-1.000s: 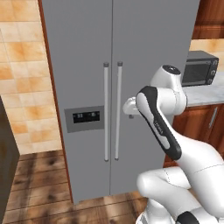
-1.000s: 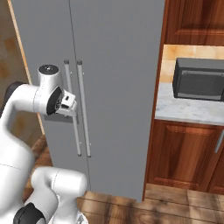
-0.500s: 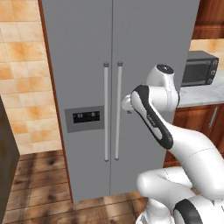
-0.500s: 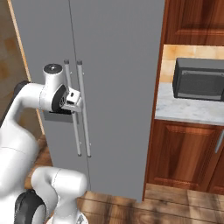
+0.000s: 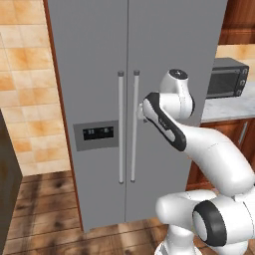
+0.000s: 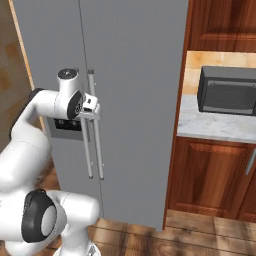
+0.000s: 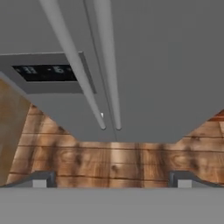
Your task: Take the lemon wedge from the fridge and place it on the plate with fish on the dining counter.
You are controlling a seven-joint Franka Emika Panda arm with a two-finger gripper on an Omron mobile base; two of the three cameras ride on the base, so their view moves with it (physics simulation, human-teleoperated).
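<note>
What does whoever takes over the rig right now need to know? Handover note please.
Gripper: open, empty, close to the fridge's right handle, not yet around it.
Fridge: both doors shut, so the lemon wedge, if inside, is hidden.
Hand view: both handles run down past the display panel, with wood floor below.
Done: arm brought up to the handles.
Left: grasp a handle, open the door, find and take the wedge, drive to the dining counter, set it on the fish plate.

both base views flank the arm, sharing the fridge (image 5: pixel 124 99) doors; hand view looks down them (seemingly close).
</note>
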